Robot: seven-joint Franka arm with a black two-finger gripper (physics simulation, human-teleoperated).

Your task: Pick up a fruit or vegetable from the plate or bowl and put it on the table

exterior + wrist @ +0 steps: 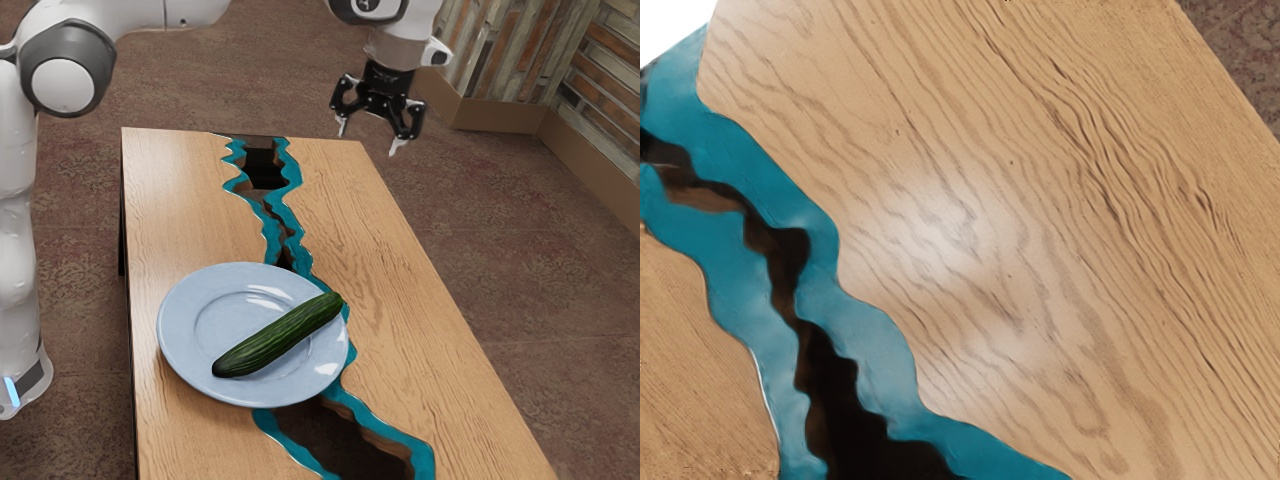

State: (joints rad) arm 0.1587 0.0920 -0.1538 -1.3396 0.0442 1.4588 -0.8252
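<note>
Gripper: the black gripper (370, 137) is spread, with its two fingers (398, 147) standing wide from each other. It hangs in the air, well apart from the plate and from the cucumber, and its fingertips point downward.

Plate: one light blue plate (180, 355), round and with a broad rim, lies flat on the table (430, 330). It covers one part of the teal band (290, 220), which runs through the wood.

Cucumber: this is the vegetable of the task, and it is on the plate. The dark green cucumber (280, 335) lies on its side, in a slanting direction. One end is near the rim closest to the exterior camera; the other end reaches the rim at the exterior view's right.

Table: the top is of light brown wood with a visible grain. Inside the teal band there are dark openings of uneven shape.

Under the hand: the wrist view shows the wood grain, the teal band with its dark opening, and also a small piece of the reddish-brown floor (1250, 50) beyond the table edge.
</note>
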